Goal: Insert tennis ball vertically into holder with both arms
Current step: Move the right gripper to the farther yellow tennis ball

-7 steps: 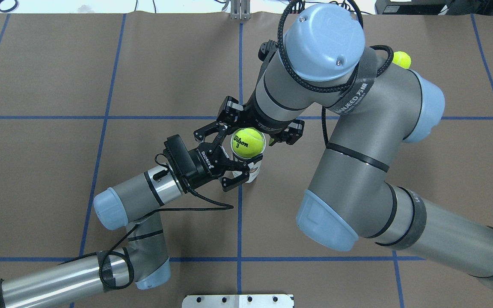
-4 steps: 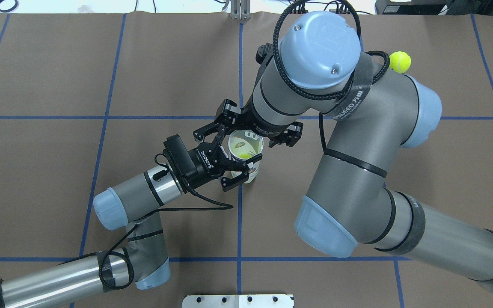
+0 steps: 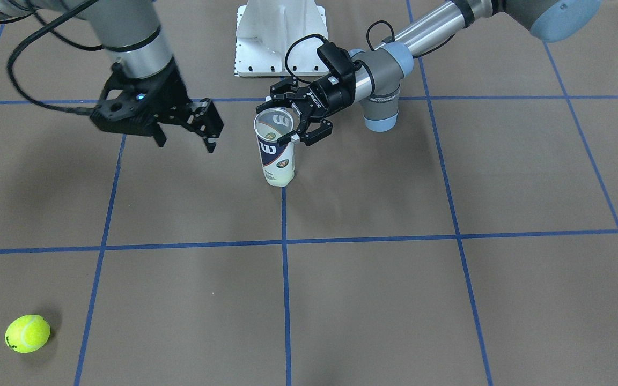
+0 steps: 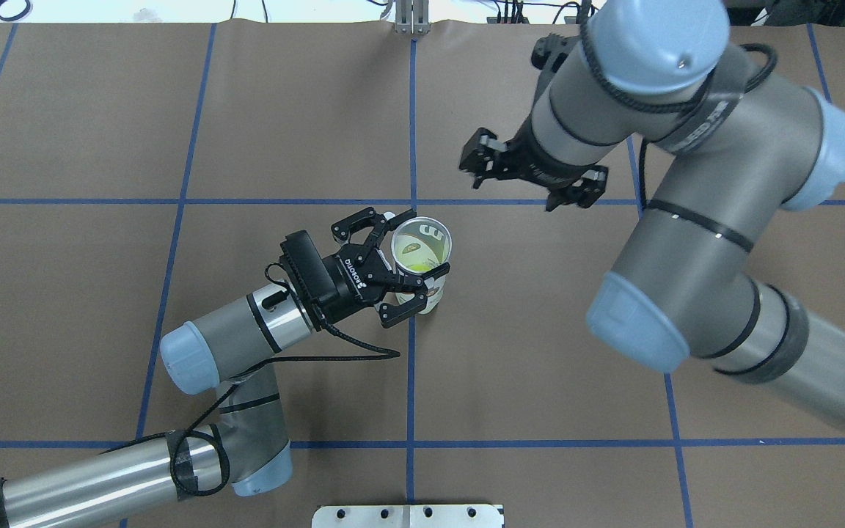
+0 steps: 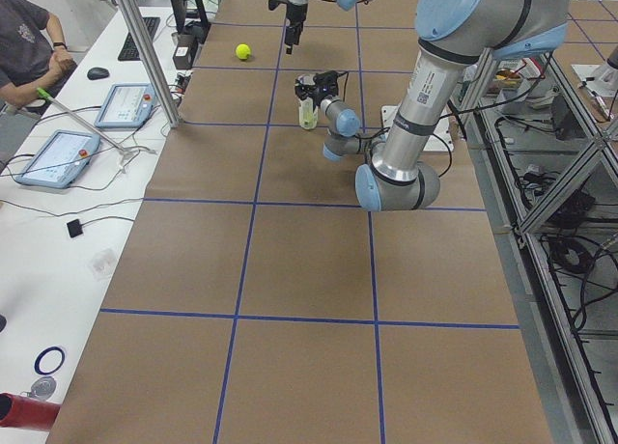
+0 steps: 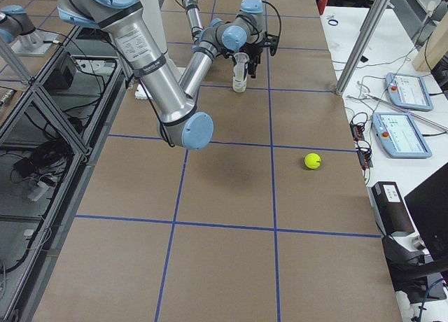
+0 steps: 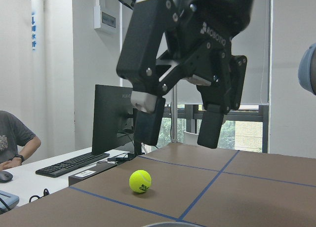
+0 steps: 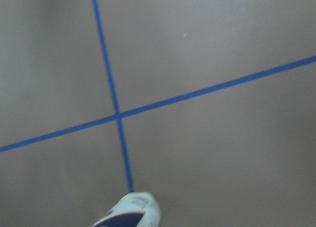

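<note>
The camera looks down on the brown table (image 8: 222, 153), and the whole picture is softly blurred. Two blue tape lines (image 8: 118, 116) cross a little left of the middle. One runs from the top of the view steeply down, drifting slightly right. The other climbs at a shallow slant from the left side to the right side. At the bottom of the view, the holder (image 8: 133, 209) shows only in part: a rounded white end with a navy band of label beside it, cut off by the frame. The steep line ends at this white part. A tiny pale speck (image 8: 185, 34) lies on the table, up and right of the crossing.
</note>
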Robot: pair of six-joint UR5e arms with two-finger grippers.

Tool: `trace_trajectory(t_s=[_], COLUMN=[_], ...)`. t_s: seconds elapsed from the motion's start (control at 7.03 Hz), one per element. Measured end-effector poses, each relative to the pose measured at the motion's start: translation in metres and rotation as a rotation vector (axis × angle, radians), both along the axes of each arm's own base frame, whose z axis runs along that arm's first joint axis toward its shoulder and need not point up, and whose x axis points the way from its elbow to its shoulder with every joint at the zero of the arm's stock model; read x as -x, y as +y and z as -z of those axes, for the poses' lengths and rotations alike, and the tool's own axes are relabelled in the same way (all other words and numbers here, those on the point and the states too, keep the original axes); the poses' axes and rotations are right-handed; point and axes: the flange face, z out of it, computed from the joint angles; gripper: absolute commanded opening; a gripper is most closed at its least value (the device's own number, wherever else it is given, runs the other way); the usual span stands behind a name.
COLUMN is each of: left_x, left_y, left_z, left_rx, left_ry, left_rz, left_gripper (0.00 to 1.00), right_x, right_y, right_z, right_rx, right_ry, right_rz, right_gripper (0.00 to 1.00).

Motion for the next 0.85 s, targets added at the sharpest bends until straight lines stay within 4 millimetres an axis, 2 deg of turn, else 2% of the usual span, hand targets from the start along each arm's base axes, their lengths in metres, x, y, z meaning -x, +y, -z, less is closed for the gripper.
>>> trace_trajectory(t_s=[0.14, 0.28, 0.43, 0.57, 0.71, 0.85], left_x=[0.001, 0.002, 0.002, 0.002, 0.002, 0.002], left_y=[0.000, 0.001, 0.001, 0.001, 0.001, 0.001], left_z=[-0.001, -0.001, -0.001, -0.001, -0.002, -0.002], left_rx=[-0.002, -0.003, -0.003, -0.003, -0.003, -0.002], left_ry=[0.007, 0.011, 0.012, 0.013, 0.012, 0.011], left_rz=[0.000, -0.001, -0.001, -0.001, -0.001, -0.001], left_gripper=[0.86, 0.86, 0.86, 0.86, 0.87, 0.87], right_x=[-0.041, -0.061, -0.069, -0.073, -0.076, -0.077], right_y=[-0.057, -0.113, -0.166, -0.204, -0.221, -0.228], right_z=[-0.056, -0.121, -0.194, -0.248, -0.275, -0.291], right_rx=[0.005, 0.008, 0.005, 0.004, -0.009, -0.019], right_ry=[0.050, 0.075, 0.084, 0.115, 0.162, 0.197], right_rz=[0.034, 0.040, 0.026, 0.010, -0.009, -0.024], right_gripper=[1.00, 1.00, 1.00, 1.00, 1.00, 0.99])
